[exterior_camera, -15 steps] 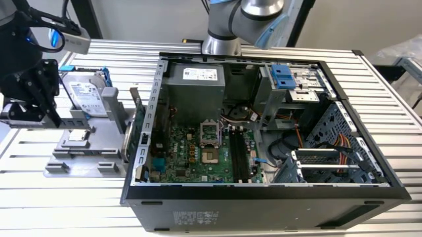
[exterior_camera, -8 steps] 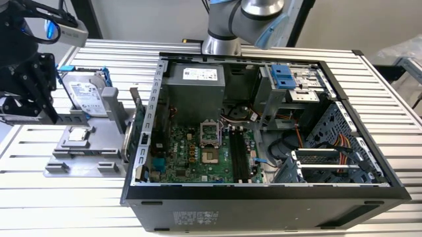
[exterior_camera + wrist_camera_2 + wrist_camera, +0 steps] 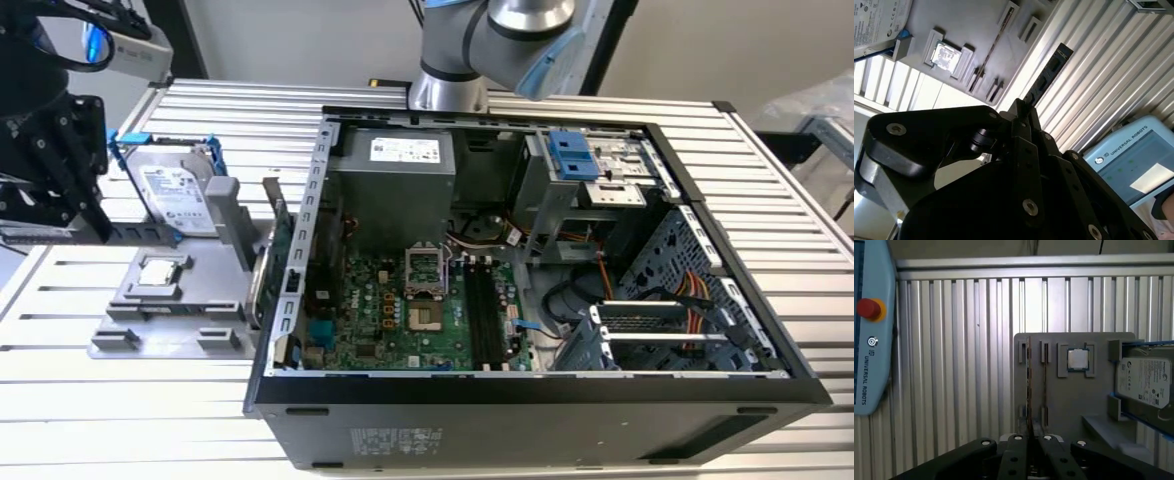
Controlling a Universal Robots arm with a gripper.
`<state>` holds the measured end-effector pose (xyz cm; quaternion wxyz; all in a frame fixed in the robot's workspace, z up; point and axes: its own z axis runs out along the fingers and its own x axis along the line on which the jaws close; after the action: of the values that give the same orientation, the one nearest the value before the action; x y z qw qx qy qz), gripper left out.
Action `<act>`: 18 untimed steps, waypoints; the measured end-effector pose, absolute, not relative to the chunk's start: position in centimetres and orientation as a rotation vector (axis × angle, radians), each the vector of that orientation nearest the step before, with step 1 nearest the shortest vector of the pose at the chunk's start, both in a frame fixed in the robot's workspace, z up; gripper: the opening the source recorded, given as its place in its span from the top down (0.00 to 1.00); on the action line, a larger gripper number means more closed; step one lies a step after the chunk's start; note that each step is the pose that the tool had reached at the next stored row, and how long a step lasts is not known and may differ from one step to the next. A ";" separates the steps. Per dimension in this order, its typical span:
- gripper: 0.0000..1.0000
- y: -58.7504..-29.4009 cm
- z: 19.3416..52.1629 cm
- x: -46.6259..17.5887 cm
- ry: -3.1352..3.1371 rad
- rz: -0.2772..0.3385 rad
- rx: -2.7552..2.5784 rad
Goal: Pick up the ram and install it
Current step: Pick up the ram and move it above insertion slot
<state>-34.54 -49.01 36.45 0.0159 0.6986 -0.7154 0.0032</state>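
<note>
Likely robotics lab — slatted aluminium bench [image 3: 120, 400].

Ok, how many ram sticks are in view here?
2. One ram stick is clamped in the fingers, off the grey fixture; the other ram stick stands edge-on in the fixture's slot. Others could sit hidden inside the case.

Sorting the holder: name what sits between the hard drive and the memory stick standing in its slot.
The processor chip, in its recess on the grey holder, lies between the hard drive and the slotted memory stick, in the first wrist view.
</note>
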 end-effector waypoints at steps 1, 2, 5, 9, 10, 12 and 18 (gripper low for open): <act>1.00 -49.0 36.6 -34.5 -2.225 0.010 2.173; 1.00 -49.0 36.7 -34.5 -2.225 0.010 2.173; 1.00 -49.0 37.0 -34.5 -2.225 0.010 2.173; 1.00 -49.0 37.1 -34.5 -2.225 0.010 2.173; 1.00 -49.0 37.1 -34.5 -2.225 0.010 2.173; 1.00 -49.0 37.1 -34.5 -2.225 0.010 2.173; 1.00 -49.0 37.1 -34.2 -2.225 0.010 2.173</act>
<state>-34.22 -49.01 37.14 0.0158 0.6986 -0.7153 0.0032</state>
